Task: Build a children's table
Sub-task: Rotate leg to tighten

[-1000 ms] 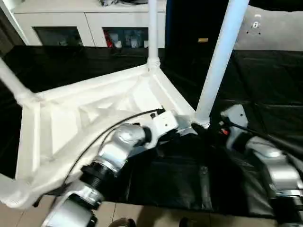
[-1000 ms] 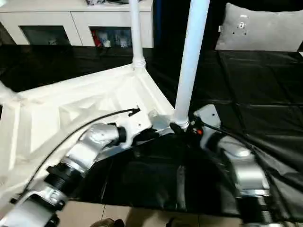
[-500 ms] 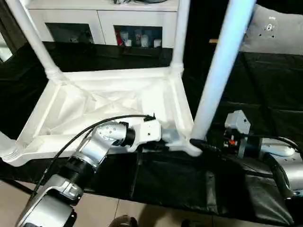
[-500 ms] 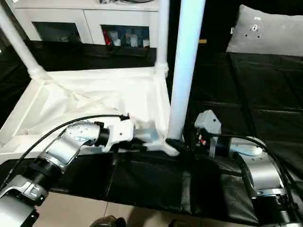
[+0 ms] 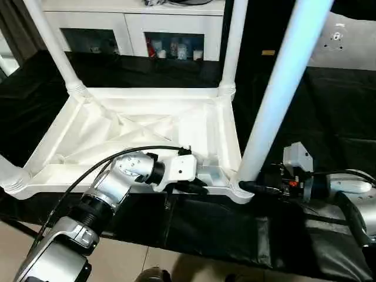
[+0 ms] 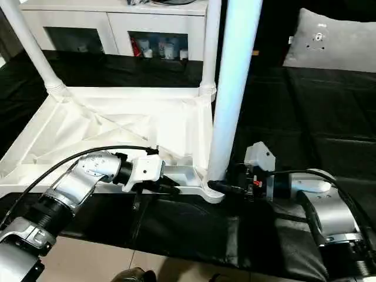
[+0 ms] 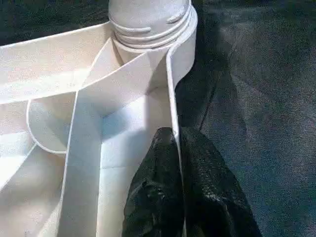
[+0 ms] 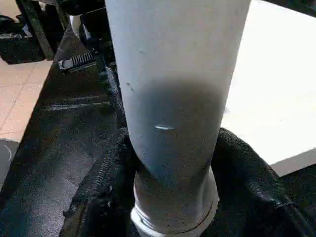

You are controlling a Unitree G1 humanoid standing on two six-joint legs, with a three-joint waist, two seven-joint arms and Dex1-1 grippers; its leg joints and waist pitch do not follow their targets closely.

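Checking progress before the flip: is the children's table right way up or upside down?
Upside down. The children's table lies top-down on the black-covered worktable, ribbed underside showing, and the legs rise from its corner sockets.

Children's table [image 5: 147, 126] laid upside down on the worktop [image 5: 329, 106]

The left gripper [image 7: 175, 148] is clamped on its near rim; the right gripper [image 5: 247, 187] is set around the near right leg [image 5: 276, 94]. A cabinet [image 5: 129, 23] stands behind.
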